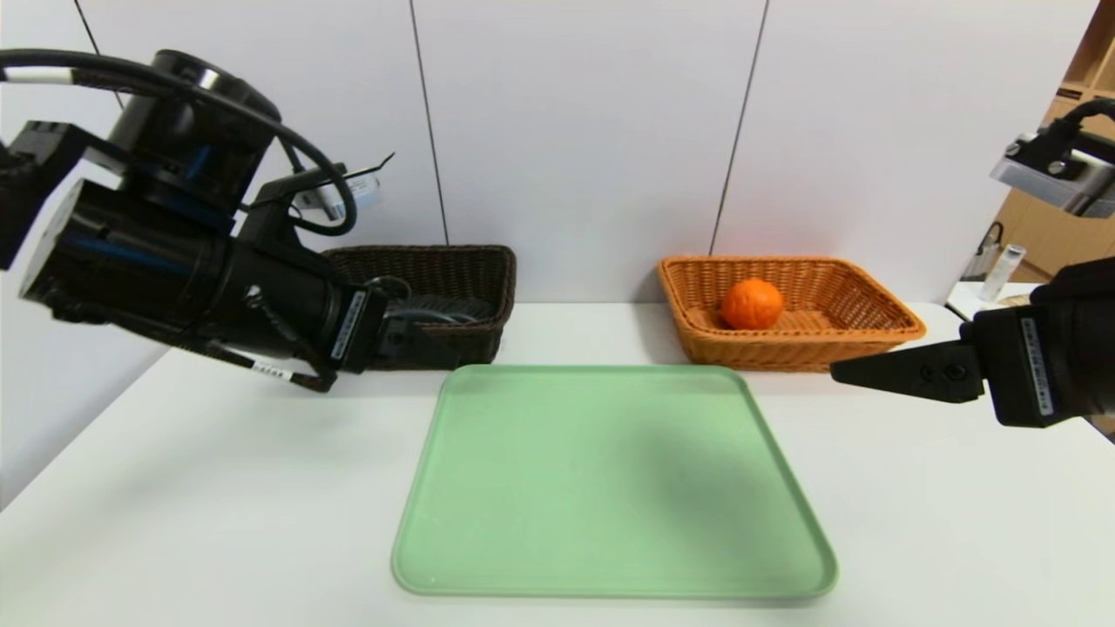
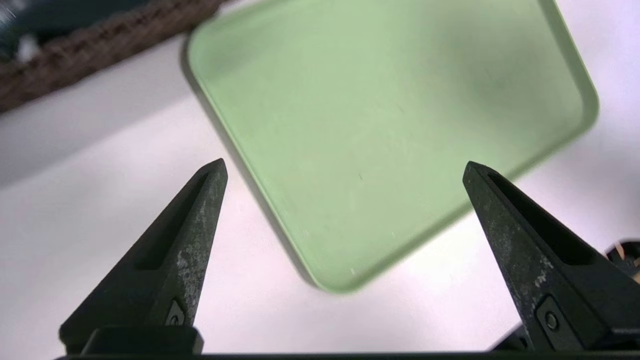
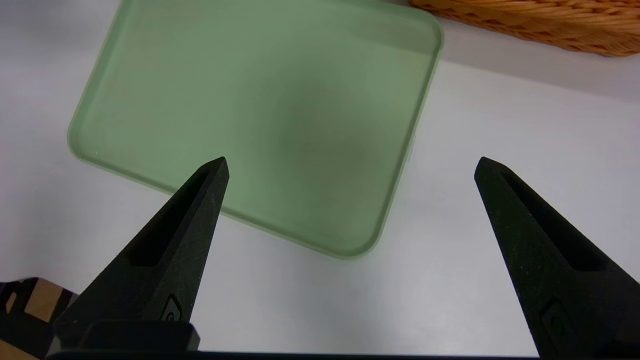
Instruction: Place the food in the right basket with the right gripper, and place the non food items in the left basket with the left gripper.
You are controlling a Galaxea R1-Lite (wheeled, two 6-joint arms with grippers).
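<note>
Head view: food (image 1: 752, 304) lies inside right basket (image 1: 880, 335); left gripper (image 1: 418, 341) hangs before left basket (image 1: 488, 270), right gripper (image 1: 841, 373) hovers beside green tray (image 1: 610, 557) on table (image 1: 174, 488). Left wrist view: left gripper (image 2: 345, 167) spread wide above the tray's (image 2: 400, 90) edge. Right wrist view: right gripper (image 3: 350, 162) spread wide, holding nothing.

A: How is the light?

B: Bright and even, from overhead. A soft grey shadow lies in the middle of the green tray (image 1: 610, 488), and the white surface (image 1: 218, 488) shows no hard glare.

A: Any blur?

B: In the left wrist view the dark brown basket (image 2: 100, 47) is out of focus, and so is the tray's far edge. In the right wrist view the orange-tan basket (image 3: 540, 22) is soft too. The surface looks greyish white there.
</note>
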